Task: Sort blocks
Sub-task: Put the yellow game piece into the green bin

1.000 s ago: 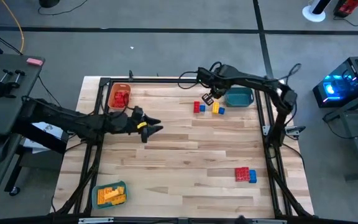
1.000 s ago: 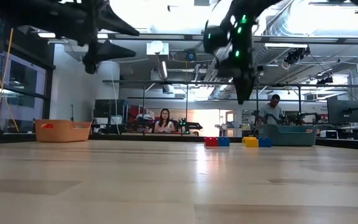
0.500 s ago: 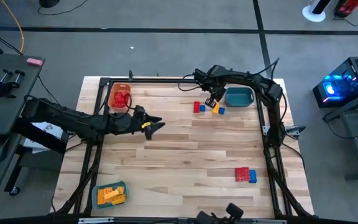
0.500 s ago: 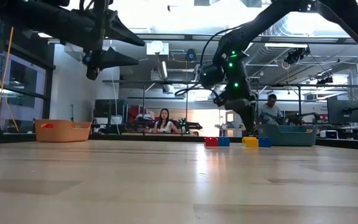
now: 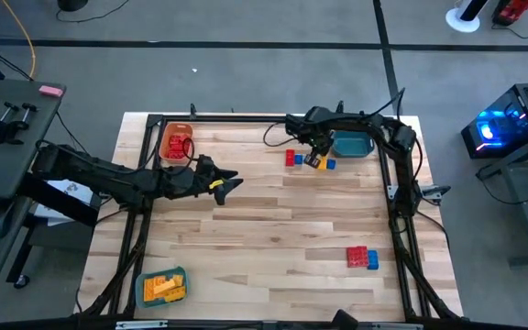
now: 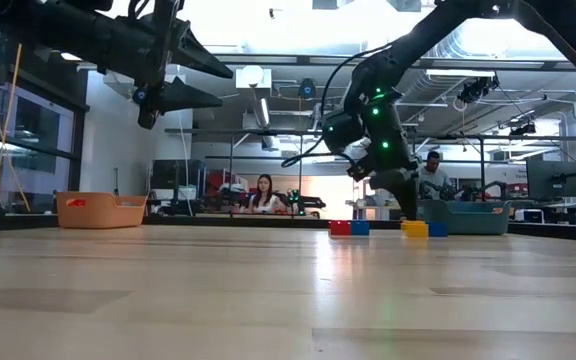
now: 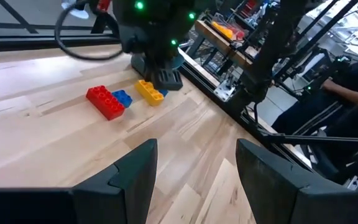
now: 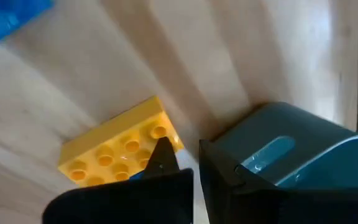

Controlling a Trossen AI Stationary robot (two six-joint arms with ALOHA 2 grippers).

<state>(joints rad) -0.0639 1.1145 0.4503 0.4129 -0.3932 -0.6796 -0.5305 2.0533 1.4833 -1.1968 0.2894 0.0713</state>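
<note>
My right pincer (image 5: 316, 156), closed on nothing, sits at the yellow block (image 5: 312, 162), teal tray (image 5: 353, 143) at three o'clock; left pincer (image 5: 230, 183) open.

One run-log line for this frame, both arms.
right gripper: shut, down at yellow block beside teal tray | left gripper: open, empty, hovering mid-table

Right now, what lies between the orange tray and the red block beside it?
Only bare wood between orange tray and red block, seen in the high view.
</note>
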